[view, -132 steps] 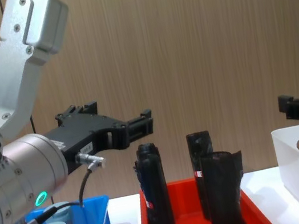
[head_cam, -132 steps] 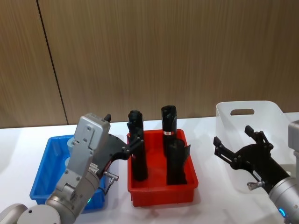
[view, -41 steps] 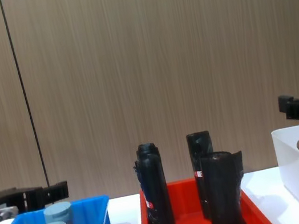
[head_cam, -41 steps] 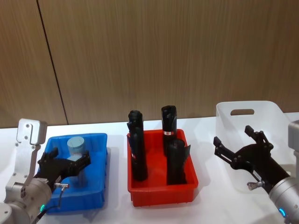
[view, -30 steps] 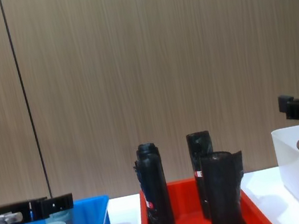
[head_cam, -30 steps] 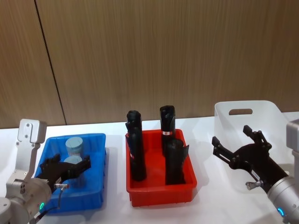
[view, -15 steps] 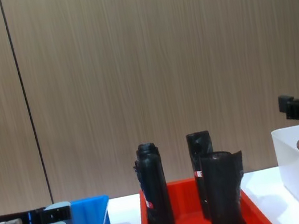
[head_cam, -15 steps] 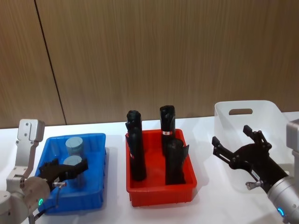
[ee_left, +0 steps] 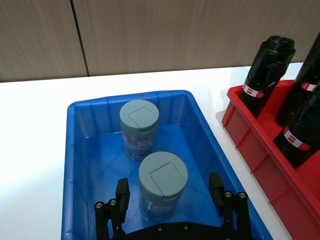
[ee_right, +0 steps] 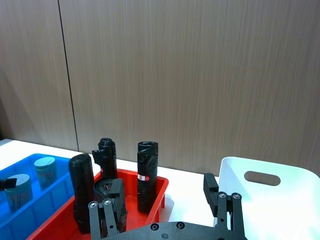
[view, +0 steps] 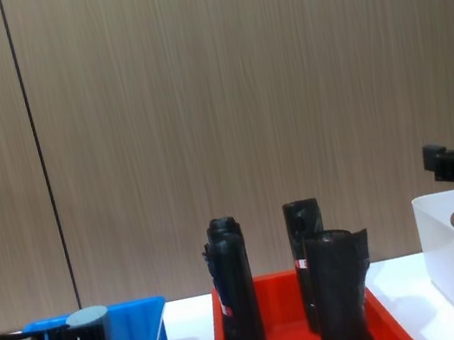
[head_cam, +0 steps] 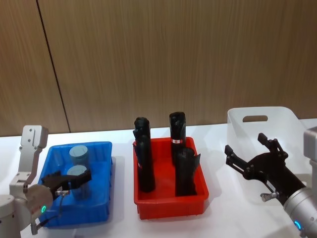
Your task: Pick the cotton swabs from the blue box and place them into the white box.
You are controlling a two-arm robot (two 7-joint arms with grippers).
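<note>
I have the left gripper (ee_left: 168,186) spread wide inside the blue box (ee_left: 80,165), one finger on each side of the near tub (ee_left: 162,181). In the wrist view there is a gap on both sides, so nothing is gripped yet. The chest view suggests the fingers sit about level with the lid. I'd go lower first, so the pads land on the clear body under the lid and not on its edge. I'd also keep the tub centred between the fingers, then close gently, since a hard squeeze on a light tub could tip it or pop it out.

The far tub (ee_left: 139,124) stands upright just behind the near one, close but apart from it. I want to lift straight up so I don't knock it.

The red tray (head_cam: 171,203) of tall black rolls (head_cam: 143,158) sits between the blue box and the white box (head_cam: 287,129). Their height means I need to carry the tub high to clear their tops. The right gripper (head_cam: 247,148) hangs released in front of the white box, near the drop spot, so I'd watch for crowding there.
</note>
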